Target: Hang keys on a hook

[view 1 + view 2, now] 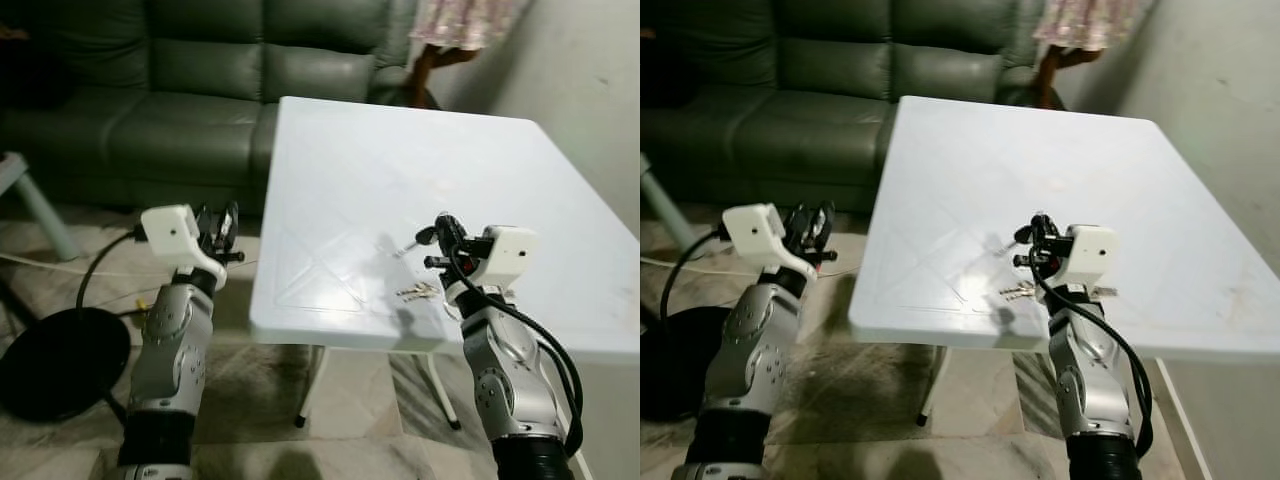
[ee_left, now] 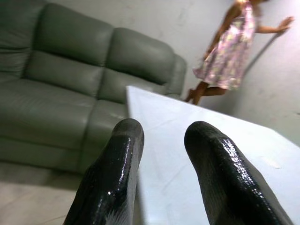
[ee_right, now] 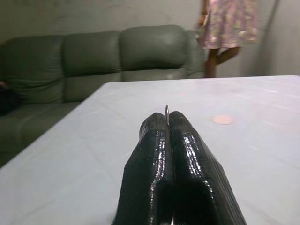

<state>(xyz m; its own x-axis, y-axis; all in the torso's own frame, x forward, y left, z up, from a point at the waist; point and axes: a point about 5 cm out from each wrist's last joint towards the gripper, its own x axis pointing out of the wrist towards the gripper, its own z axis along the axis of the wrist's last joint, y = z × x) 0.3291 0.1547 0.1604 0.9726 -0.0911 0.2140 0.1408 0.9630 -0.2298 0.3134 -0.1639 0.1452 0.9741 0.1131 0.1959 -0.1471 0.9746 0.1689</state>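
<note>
Head views: nearest, the right hand (image 1: 438, 243) hovers over the white bench (image 1: 400, 170) near its front edge. Keys (image 1: 418, 291) lie or dangle just below it; which, I cannot tell. The left hand (image 1: 218, 232) is raised beside the bench's left edge, above the tiled floor.

Left wrist view: its fingers (image 2: 115, 178) stand apart, empty, facing the green sofa (image 2: 56, 84) and a person (image 2: 229, 51) by the wall.

Right wrist view: fingers (image 3: 157, 154) pressed together, pinching a thin metal key ring (image 3: 167, 114).

The grasp looks made; carrying and hanging remain, with no hook visible. The person stands beyond the bench.
</note>
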